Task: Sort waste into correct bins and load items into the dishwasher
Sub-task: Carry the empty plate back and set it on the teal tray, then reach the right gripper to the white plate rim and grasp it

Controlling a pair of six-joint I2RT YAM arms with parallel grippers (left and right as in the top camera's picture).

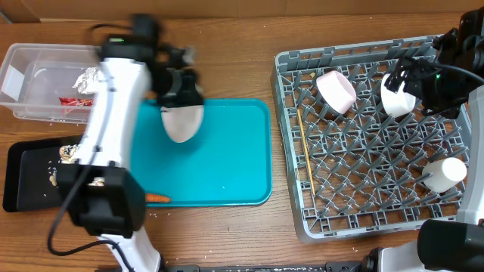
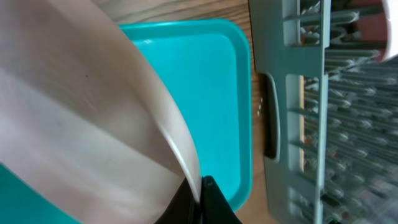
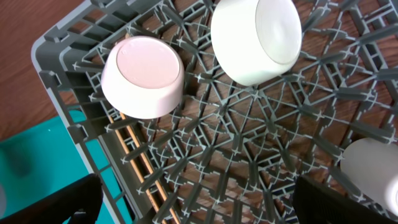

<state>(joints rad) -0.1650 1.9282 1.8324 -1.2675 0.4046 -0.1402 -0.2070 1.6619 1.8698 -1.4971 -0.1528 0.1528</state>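
My left gripper is shut on the rim of a white plate and holds it tilted above the teal tray. In the left wrist view the plate fills the left side, pinched between the fingers. My right gripper is open and empty above the grey dish rack. The rack holds a pink bowl, a white cup, another white cup and wooden chopsticks. The right wrist view shows the open fingers over the rack, with the pink bowl and a cup.
A clear bin at the far left holds crumpled foil and a red wrapper. A black tray below it holds foil scraps. A small orange scrap lies on the teal tray's front edge.
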